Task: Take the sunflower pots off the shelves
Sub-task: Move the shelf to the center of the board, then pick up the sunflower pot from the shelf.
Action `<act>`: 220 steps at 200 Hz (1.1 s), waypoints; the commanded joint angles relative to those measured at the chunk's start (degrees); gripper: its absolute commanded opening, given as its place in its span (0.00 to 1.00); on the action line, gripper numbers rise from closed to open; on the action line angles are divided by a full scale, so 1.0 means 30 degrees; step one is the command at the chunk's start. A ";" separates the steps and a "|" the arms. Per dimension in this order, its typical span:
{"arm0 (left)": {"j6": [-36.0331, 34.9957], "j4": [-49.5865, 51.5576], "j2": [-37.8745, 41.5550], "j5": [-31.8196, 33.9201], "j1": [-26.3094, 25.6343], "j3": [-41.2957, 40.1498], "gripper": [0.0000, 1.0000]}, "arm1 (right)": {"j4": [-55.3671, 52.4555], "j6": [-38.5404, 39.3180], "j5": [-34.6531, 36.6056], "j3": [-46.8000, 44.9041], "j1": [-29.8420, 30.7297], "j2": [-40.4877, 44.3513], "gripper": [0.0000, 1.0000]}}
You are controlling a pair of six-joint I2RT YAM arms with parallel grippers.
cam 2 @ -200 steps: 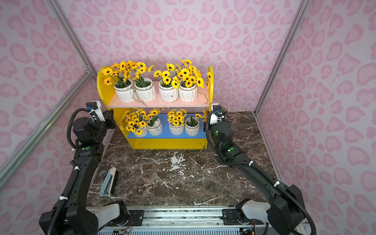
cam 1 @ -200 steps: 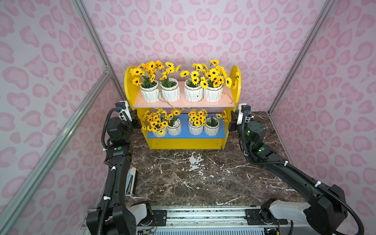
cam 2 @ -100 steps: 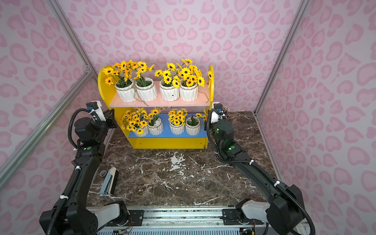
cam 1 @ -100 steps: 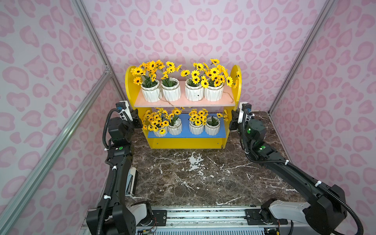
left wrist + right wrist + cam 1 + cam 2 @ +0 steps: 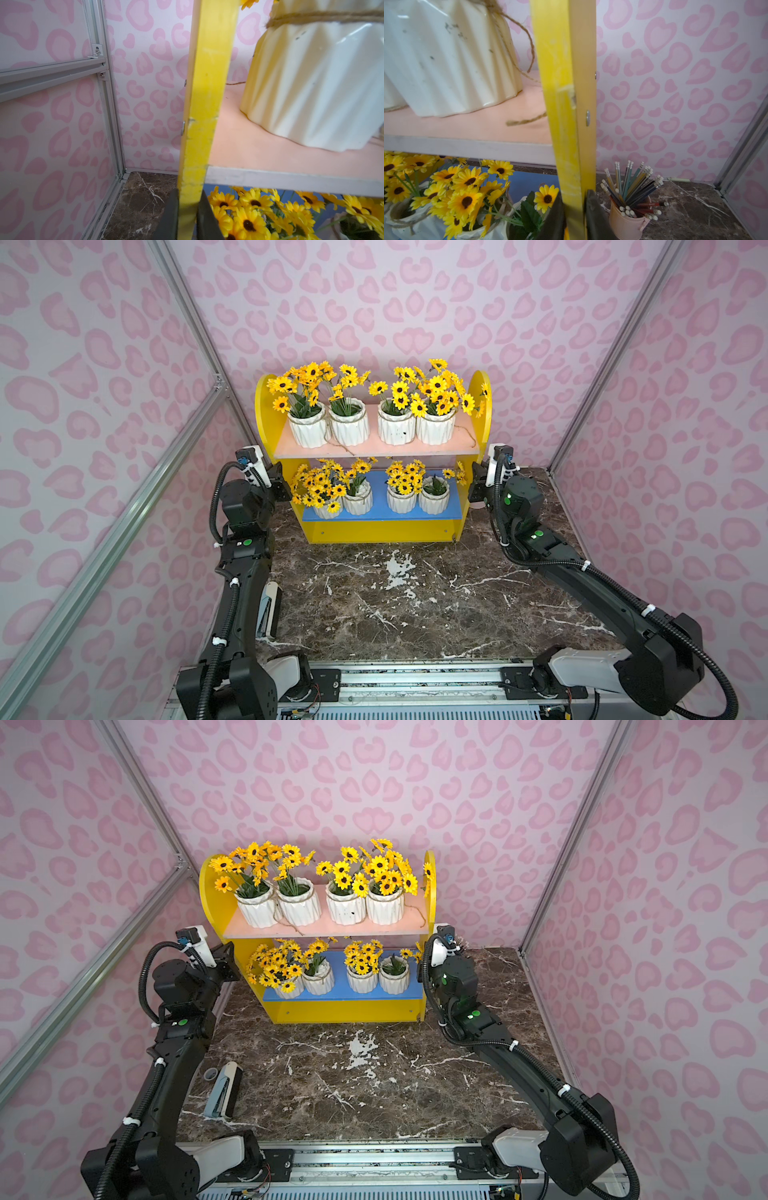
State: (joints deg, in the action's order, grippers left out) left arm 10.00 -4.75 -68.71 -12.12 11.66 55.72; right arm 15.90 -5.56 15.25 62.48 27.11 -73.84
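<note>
The shelves (image 5: pixel 374 531) stand at the back of the marble table, yellow with a pink upper board (image 5: pixel 374 450) and a blue lower board (image 5: pixel 378 514). Several sunflower pots line each board, such as one upper pot (image 5: pixel 307 431) and one lower pot (image 5: pixel 401 499). My left gripper (image 5: pixel 282 489) sits at the left side panel; in the left wrist view its jaws (image 5: pixel 188 216) straddle the yellow panel edge (image 5: pixel 199 124) and press on it. My right gripper (image 5: pixel 473 489) straddles the right side panel (image 5: pixel 566 124) the same way (image 5: pixel 574 216).
A pink cup of pencils (image 5: pixel 627 222) stands on the table just outside the right side panel. A grey-blue stapler-like thing (image 5: pixel 222 1090) and a small grey ring (image 5: pixel 210 1074) lie by the left arm. Pink patterned walls close in on three sides.
Shelves and pots stand where they were. Both arms have stayed at the side panels, with only a slight shift of the wrists.
</note>
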 commanded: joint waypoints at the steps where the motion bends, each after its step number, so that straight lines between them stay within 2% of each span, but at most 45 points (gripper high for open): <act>1: 0.1797 0.0192 0.0239 -0.0088 -0.0115 0.0160 0.32 | 0.0130 -0.0581 -0.0569 0.0501 0.0016 -0.0052 0.50; 15: 0.1765 0.0457 0.0480 0.0224 -0.0108 0.0152 0.34 | 0.0032 -0.0577 -0.0614 0.0546 0.0037 -0.0040 0.55; 20: 0.1737 0.0513 0.0551 0.0300 -0.0108 0.0120 0.42 | -0.0015 -0.0562 -0.0627 0.0554 0.0028 -0.0053 0.57; 40: 0.1844 0.0886 0.0851 0.0666 -0.0107 0.0064 0.55 | -0.0278 -0.0519 -0.0607 0.0655 0.0026 -0.0060 0.64; 82: 0.1968 0.2054 0.1638 0.1864 -0.0108 -0.0040 0.77 | -0.0864 -0.0199 -0.0446 0.0925 0.0041 0.0057 0.76; 107: 0.2627 0.2763 0.2879 0.2468 -0.0107 -0.0343 0.86 | -0.1360 0.0021 -0.0116 0.0993 0.0029 0.0432 0.79; 143: 0.3698 0.3720 0.5786 0.2729 -0.0108 -0.1703 0.92 | -0.2330 0.0191 -0.0088 0.0653 0.0103 0.1367 0.80; 181: 0.4335 0.5393 0.7535 -0.0115 -0.0318 -0.2188 0.98 | -0.3437 0.1212 0.1022 0.0303 0.1216 0.2922 0.80; 220: 0.5421 0.4714 0.8504 -0.4172 -0.1635 -0.3370 1.00 | -0.4840 0.1610 0.1598 0.1589 0.2933 0.3961 0.80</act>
State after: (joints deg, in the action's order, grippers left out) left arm 23.11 10.02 -44.12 -15.29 8.27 47.20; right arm 3.44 -2.07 18.06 64.18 34.17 -62.94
